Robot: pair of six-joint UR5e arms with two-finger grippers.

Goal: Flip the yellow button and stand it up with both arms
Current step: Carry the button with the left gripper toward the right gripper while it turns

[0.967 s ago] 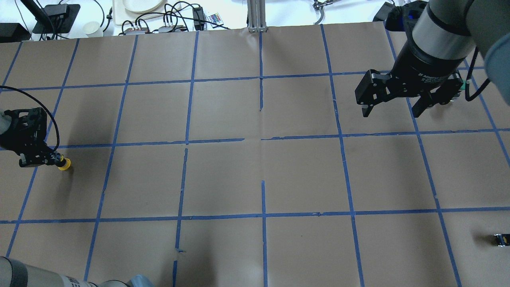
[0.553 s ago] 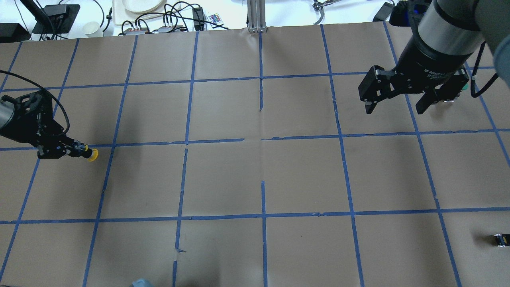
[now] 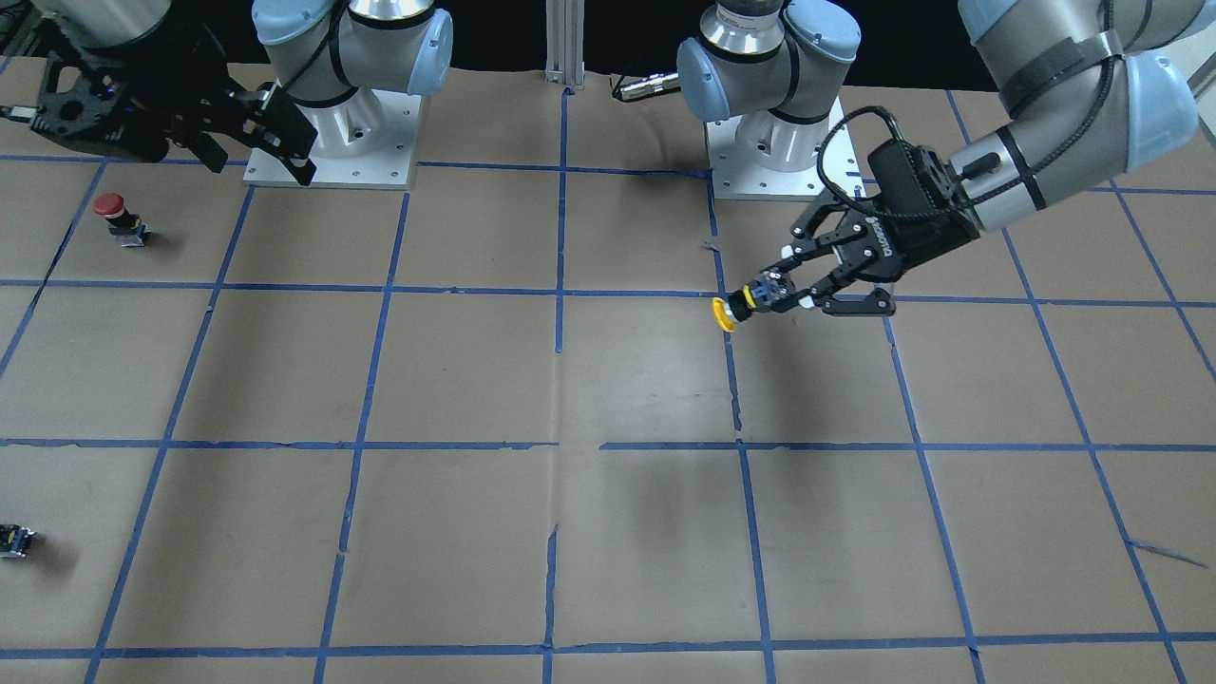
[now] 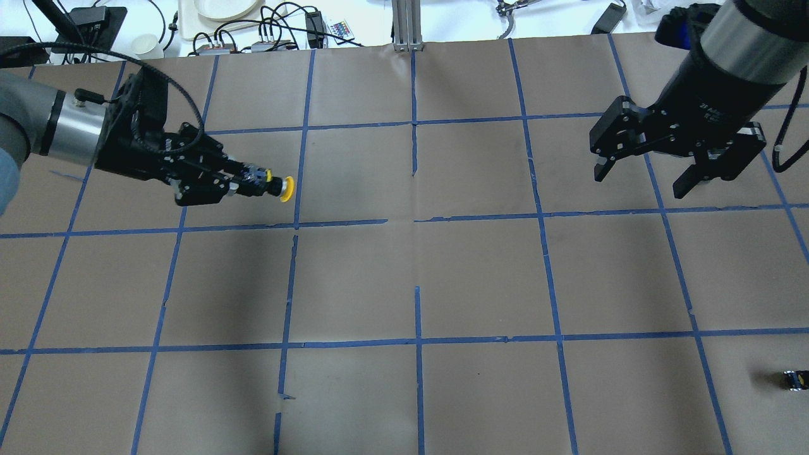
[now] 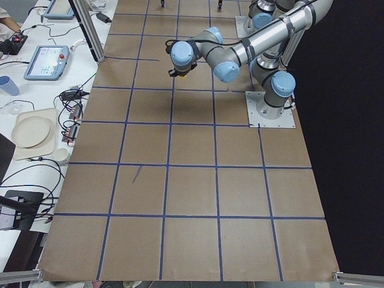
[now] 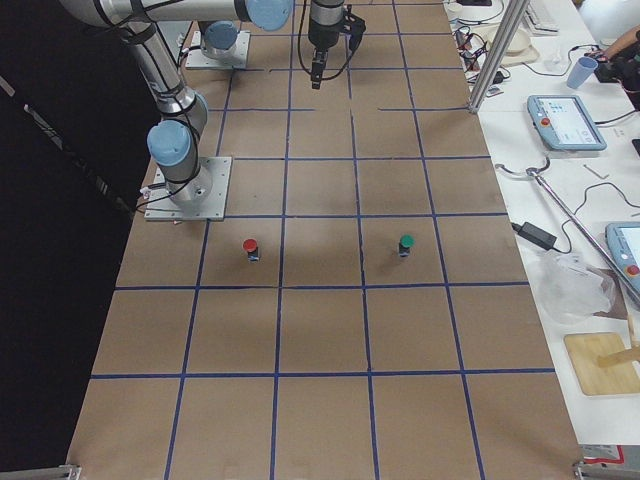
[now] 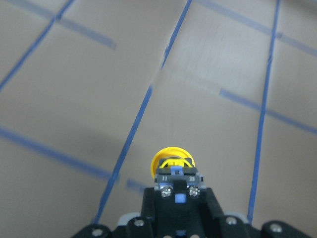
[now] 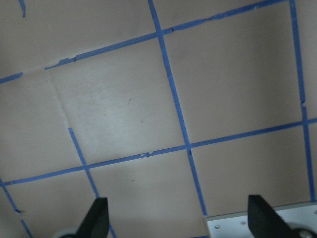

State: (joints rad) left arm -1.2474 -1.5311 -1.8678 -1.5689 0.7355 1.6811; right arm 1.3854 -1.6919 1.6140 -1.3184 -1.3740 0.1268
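The yellow button point(image 4: 285, 188) lies sideways in the air, its yellow cap pointing toward the table's middle. My left gripper point(image 4: 251, 181) is shut on its black and grey base and holds it above the paper. In the front-facing view the left gripper point(image 3: 774, 294) and the button point(image 3: 725, 313) show right of centre. The left wrist view shows the button point(image 7: 172, 159) end-on between the fingers. My right gripper point(image 4: 641, 179) is open and empty, high over the far right of the table. It also shows in the front-facing view point(image 3: 256, 157) and the right wrist view point(image 8: 179, 220).
A red-capped button point(image 3: 112, 211) stands near the right arm's base plate point(image 3: 332, 161); it also shows in the right view point(image 6: 250, 247), with a green-capped button point(image 6: 406, 243) beside it. The red-capped button's small dark base shows at the near right edge of the top view. Cables and dishes lie beyond the far edge.
My left gripper has lifted the yellow button from the table's left edge and carried it right and farther in, toward the middle. My right gripper, still open, has drifted slightly right.
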